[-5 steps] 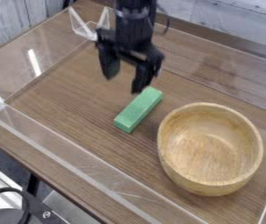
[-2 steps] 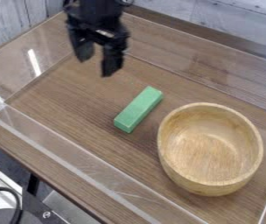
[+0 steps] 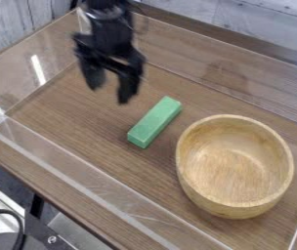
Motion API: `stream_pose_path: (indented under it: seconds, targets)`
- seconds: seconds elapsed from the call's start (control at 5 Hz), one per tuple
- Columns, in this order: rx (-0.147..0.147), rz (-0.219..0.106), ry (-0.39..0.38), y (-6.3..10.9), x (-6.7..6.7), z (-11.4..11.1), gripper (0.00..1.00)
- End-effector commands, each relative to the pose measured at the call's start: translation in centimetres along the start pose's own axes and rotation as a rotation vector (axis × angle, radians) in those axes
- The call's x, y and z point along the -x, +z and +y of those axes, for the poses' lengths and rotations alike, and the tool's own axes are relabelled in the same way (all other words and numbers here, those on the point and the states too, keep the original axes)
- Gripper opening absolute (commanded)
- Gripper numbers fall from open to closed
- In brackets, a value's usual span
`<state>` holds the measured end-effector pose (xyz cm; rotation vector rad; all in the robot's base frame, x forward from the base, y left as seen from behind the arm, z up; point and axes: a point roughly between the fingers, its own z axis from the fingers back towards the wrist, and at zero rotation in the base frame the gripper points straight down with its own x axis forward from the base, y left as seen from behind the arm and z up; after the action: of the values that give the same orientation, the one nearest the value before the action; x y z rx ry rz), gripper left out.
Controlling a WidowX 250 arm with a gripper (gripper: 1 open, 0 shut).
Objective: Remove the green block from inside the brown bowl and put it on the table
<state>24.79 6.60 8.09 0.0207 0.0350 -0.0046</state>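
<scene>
The green block lies flat on the table, just left of the brown bowl, apart from its rim. The bowl holds nothing. My gripper hangs up and to the left of the block, pointing down, its two dark fingers spread apart with nothing between them. It is clear of both block and bowl.
Low clear acrylic walls run along the table's front and left edges. Bare wood-grain surface lies left of the block and behind the bowl.
The gripper has moved left, away from the block, rose toward the back, then dropped a little. It stayed open. Block and bowl have not moved.
</scene>
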Motion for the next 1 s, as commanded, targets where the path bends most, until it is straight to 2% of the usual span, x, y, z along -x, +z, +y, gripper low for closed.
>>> stream_pose_path:
  seconds: [0.0,0.4,0.6,0.8]
  targets:
    - [-0.003,-0.042,0.023,-0.3,-1.7,-2.2,1.00]
    - [-0.024,-0.088,0.160,4.8,-1.7,-0.6,1.00]
    - [-0.027,-0.088,0.153,7.1,-0.4,0.4,1.00]
    - [-0.037,-0.070,0.141,6.2,0.1,0.8,1.00]
